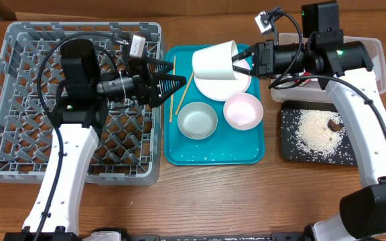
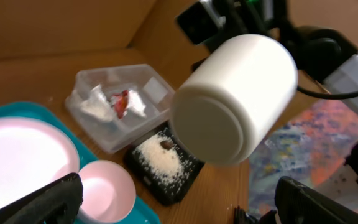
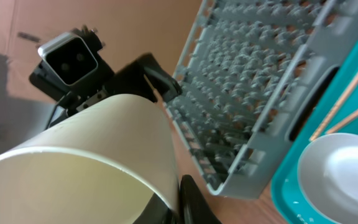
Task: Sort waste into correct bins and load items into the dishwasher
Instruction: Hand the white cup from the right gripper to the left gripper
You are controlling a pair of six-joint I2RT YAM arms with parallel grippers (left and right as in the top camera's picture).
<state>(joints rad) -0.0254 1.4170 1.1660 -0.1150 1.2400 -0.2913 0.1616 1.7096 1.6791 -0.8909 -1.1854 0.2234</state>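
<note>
Above the teal tray [image 1: 179, 152], toward its 12 o'clock edge, your right hand [image 1: 238, 63] is clenched on the rim of the white cup [image 1: 213, 61], holding it on its side over the large plate [image 1: 240, 86]. At the cup's 8 o'clock your left hand [image 1: 174, 84] hovers released, jaws wide, by the dish rack [image 1: 19, 100].

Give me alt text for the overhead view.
The right pincer holds a white cup on its side over the teal tray, facing the open left pincer. The tray carries a plate, grey bowl, pink bowl and chopsticks; grey rack left, rice tray right.
</note>
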